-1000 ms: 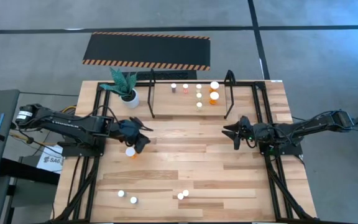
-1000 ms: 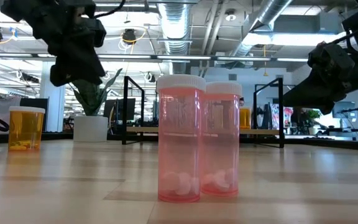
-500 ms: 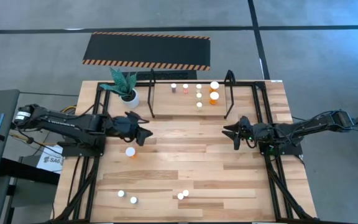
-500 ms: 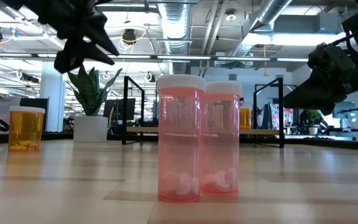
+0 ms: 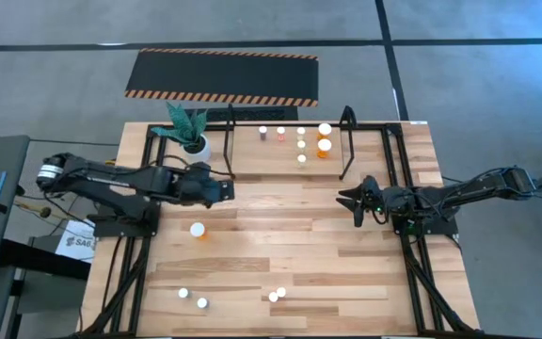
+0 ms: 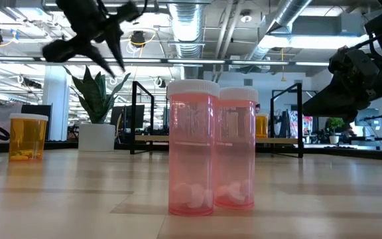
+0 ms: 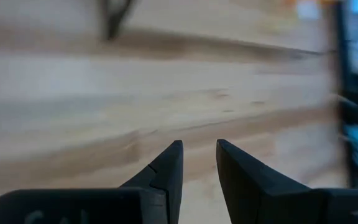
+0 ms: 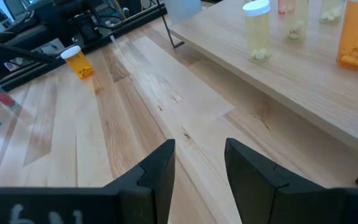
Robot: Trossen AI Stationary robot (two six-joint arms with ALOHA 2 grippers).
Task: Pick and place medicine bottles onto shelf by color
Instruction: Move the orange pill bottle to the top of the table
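The left claw (image 5: 226, 189) hangs empty over the pale wooden desk (image 5: 280, 254), fingers slightly apart, near the white-potted green plant (image 5: 190, 132); a white-capped orange bottle (image 5: 198, 230) stands nearby. The right claw (image 5: 344, 199), narrowly parted and empty, waits before the black tube-framed shelf (image 5: 348, 141)

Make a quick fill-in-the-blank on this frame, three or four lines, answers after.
1. The orange bottle alone on the table's left side stands nearest the ___ gripper.
2. The potted plant sits just outside the shelf's ___ end.
3. The two bottles closest to the low camera are ___.
4. Both grippers hold ___.

Answers: left; left; pink; nothing
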